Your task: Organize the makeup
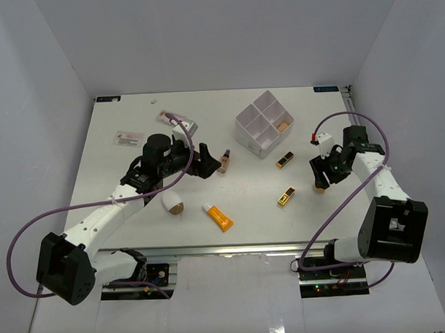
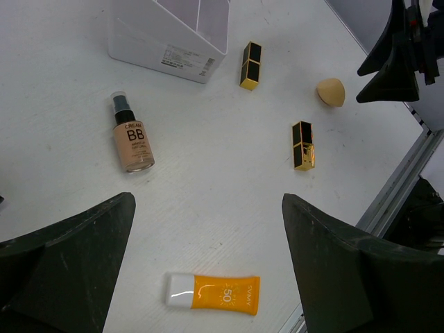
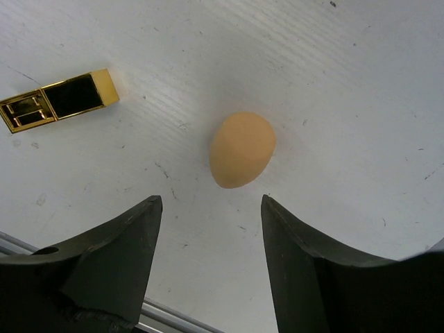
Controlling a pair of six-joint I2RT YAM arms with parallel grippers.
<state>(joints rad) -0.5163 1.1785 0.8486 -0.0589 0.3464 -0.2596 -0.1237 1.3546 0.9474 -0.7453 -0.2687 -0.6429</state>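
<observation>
Sunscreen tube (image 2: 214,294), orange with a white cap, is lying nearest on the tabletop (image 1: 245,182), beside a white-and-tan sponge (image 1: 173,204). Right hand (image 3: 211,201) is hovering with fingers parted, gripping nothing, over a peach sponge (image 3: 241,148) near one lipstick (image 3: 55,104). Left hand (image 2: 208,208) is gaping wide and empty before the BB cream bottle (image 2: 132,135). Farther back, a second lipstick (image 2: 250,65) is lying by the white box (image 2: 166,41), which is possibly holding another sponge (image 1: 282,126).
</observation>
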